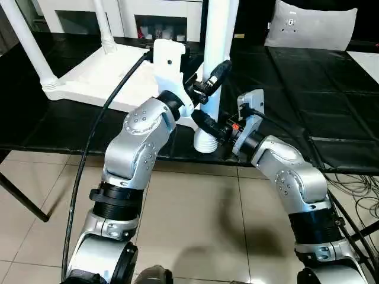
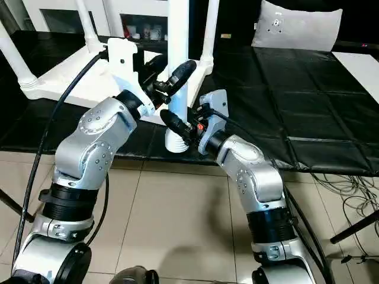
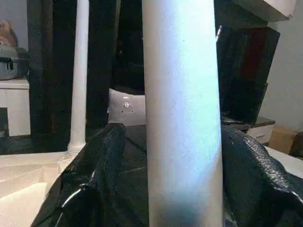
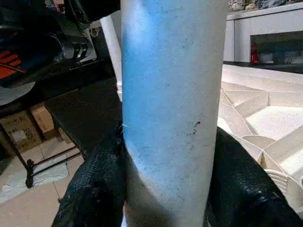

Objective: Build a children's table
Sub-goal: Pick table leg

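Operator: Both pincers' state?

Technician: Left pincer (image 1: 208, 83) and right pincer (image 1: 208, 125) each clamp the near leg (image 1: 214, 59), upright at the overturned children's table (image 1: 112, 77) corner. Keep it vertical; turn evenly until seated.

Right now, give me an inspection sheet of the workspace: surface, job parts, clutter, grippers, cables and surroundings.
Surface: black work surface, dark sheets laid over it.
Job's things: table top upside down, ribbed underside up; three legs standing in corner sockets; fourth leg upright at the near corner.
Clutter: grey pillow at the far right.
Grippers: left gripper shut on the fourth leg, higher up; right gripper shut on it near the base.
Cables: black cable along the left arm; loose cables on the floor, right.
Surroundings: tiled floor; white cabinet behind.
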`<state>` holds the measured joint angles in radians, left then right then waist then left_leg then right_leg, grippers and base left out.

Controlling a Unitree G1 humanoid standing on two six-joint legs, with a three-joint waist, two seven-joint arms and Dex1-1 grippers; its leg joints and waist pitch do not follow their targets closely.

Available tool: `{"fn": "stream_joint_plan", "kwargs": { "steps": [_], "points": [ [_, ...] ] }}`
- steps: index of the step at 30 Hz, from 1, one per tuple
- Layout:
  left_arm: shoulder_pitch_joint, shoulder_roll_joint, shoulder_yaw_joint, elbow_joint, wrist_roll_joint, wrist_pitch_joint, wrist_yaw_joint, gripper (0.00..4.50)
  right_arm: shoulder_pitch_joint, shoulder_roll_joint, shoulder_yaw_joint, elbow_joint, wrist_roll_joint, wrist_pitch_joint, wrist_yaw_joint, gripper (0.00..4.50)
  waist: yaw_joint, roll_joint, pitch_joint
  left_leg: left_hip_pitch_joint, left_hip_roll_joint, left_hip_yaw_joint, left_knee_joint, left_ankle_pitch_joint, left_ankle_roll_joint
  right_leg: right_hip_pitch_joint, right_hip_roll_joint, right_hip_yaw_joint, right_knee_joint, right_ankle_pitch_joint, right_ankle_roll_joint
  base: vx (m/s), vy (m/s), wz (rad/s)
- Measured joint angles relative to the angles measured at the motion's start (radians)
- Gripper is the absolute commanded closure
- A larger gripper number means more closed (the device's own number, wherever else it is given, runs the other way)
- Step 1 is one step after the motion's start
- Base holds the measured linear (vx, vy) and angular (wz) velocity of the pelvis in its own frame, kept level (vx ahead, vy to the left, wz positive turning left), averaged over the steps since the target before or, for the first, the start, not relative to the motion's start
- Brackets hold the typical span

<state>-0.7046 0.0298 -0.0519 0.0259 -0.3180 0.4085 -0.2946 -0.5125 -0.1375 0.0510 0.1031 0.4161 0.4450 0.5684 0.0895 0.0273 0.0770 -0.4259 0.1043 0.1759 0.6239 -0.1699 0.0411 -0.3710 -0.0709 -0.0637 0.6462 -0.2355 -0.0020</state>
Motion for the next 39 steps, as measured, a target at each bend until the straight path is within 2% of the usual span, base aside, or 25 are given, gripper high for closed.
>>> {"fn": "stream_joint_plan", "kwargs": {
  "steps": [12,18,19,21,25,33,39],
  "points": [
    [0.0,0.002,-0.001,0.0,0.004,-0.001,-0.007,1.66,0.0,0.0,0.0,0.0,-0.001,-0.002,0.007,2.61,0.0,0.0,0.0,0.0,0.0,0.0,0.0,0.0,0.0,0.0,0.0,0.0,0.0,0.0,0.0,0.0,0.0,0.0],
    [0.001,0.048,-0.05,0.029,0.08,-0.05,-0.027,1.66,0.0,0.003,0.01,0.027,-0.019,-0.002,0.007,2.61,0.0,0.0,0.0,0.0,0.0,0.0,-0.001,0.0,0.0,0.0,0.0,0.0,0.0,0.0,0.0,0.0,0.0,0.0],
    [0.001,0.054,-0.054,0.031,0.084,-0.057,-0.027,1.91,0.0,0.003,0.01,0.028,-0.02,-0.002,0.007,2.61,0.0,0.0,0.0,0.0,0.0,0.0,-0.001,0.0,0.0,-0.001,0.0,0.0,0.0,0.0,0.0,0.0,0.0,0.0],
    [0.001,0.064,-0.063,0.031,0.098,-0.069,-0.027,2.09,0.0,0.003,0.012,0.028,-0.02,-0.002,0.007,2.61,0.0,0.0,0.0,0.0,0.0,0.0,-0.001,0.0,0.0,-0.001,0.0,0.0,0.0,0.0,0.0,0.0,0.0,0.0],
    [0.001,0.062,-0.076,0.031,0.098,-0.076,-0.03,2.32,0.0,0.006,0.012,0.028,-0.02,-0.002,0.004,2.61,0.0,0.0,0.0,-0.001,0.0,0.0,-0.001,0.0,0.0,-0.001,0.0,0.0,0.0,0.0,0.0,0.0,0.0,0.0],
    [0.001,0.058,-0.078,0.032,0.096,-0.086,-0.033,2.41,0.0,0.007,0.012,0.028,-0.027,-0.012,0.004,2.61,0.0,0.0,0.0,-0.001,0.0,0.0,-0.001,0.0,0.0,-0.001,0.0,0.0,0.0,0.0,0.0,0.0,0.0,0.0],
    [0.002,0.023,-0.032,0.038,0.037,-0.055,-0.031,2.45,0.0,0.005,0.012,0.028,-0.034,-0.015,0.004,2.61,-0.001,0.0,0.0,0.0,0.0,0.0,-0.001,0.0,0.0,-0.001,0.0,0.0,0.0,0.0,0.0,0.0,0.0,0.0]
  ]
}}
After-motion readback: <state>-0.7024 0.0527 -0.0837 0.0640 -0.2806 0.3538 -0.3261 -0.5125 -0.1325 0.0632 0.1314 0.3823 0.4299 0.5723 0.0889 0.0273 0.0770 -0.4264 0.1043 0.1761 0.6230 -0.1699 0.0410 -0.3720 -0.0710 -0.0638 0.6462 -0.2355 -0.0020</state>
